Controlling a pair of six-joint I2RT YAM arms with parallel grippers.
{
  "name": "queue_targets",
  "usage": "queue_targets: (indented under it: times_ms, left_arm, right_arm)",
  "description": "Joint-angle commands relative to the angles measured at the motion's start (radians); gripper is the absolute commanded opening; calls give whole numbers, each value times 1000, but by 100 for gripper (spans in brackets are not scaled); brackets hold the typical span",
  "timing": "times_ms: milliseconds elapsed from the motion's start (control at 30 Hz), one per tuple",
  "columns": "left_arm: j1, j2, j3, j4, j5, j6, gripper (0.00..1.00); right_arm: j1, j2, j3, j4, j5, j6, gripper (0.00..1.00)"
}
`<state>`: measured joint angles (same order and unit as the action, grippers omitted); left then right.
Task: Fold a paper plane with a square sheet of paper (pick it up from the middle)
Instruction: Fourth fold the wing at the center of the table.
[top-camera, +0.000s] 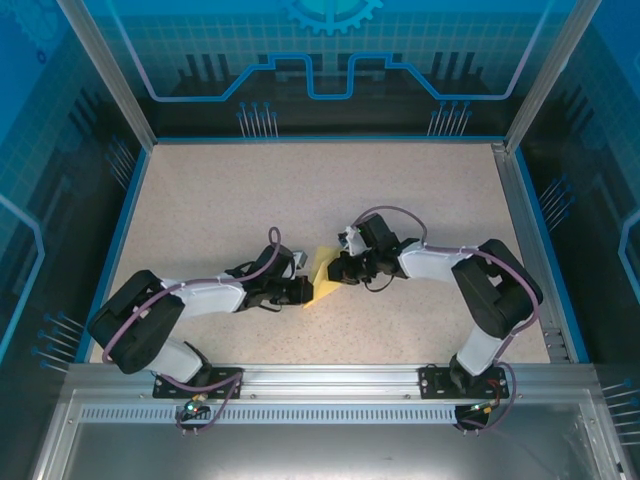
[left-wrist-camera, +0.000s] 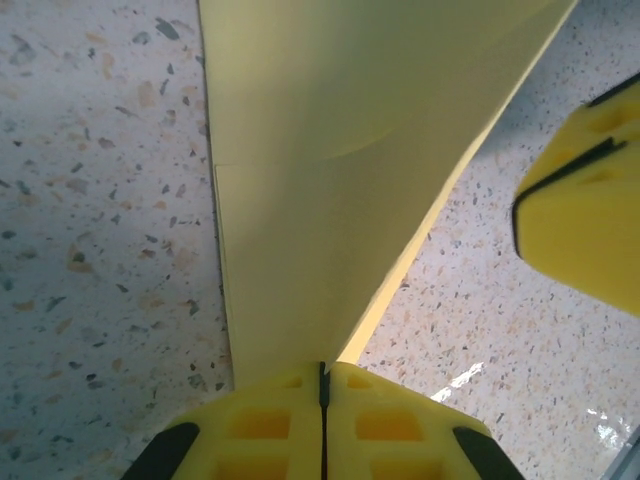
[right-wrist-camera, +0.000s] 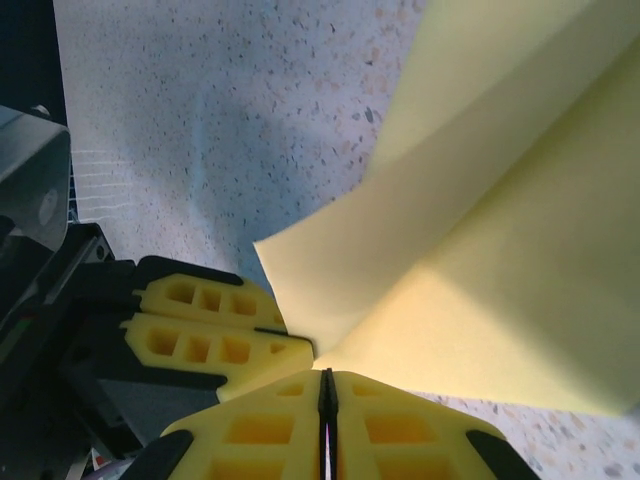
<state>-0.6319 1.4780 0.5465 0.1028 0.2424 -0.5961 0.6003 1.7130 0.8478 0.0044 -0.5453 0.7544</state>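
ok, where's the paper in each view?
Top external: paper just below centre, on the table.
Left wrist: top centre, narrowing down into the left gripper.
Right wrist: right half, its corner meeting the right gripper.
Shared landmark: the speckled table.

**Thin plain yellow sheet of paper**, unmarked and partly folded, so that overlapping panels show in place of a flat square. It sits near the middle of the speckled worktop, between the two arms, and is tilted, at least partly off the surface. Left wrist view: the sheet tapers from a broad far end to a narrow near end. That end is pinched between the closed pads of the left hand, and a second layer shows along the right edge. Right wrist view: two panels of the sheet meet at a crease running down to the closed pads of the right hand. Whether it is gripped there cannot be told.
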Motion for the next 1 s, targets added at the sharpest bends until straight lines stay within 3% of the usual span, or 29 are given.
queue_targets:
  times_ms: [0,700,967]
  left_arm:
    - [16,-2,-19,38,54,-17,7]
    - [57,44,-35,70,90,-35,7]
    - [58,29,-49,53,85,-30,18]
  right_arm:
    - [19,29,26,23,-31,14,11]
    - [27,158,111,67,-25,37,11]
    - [24,174,122,53,2,37,10]
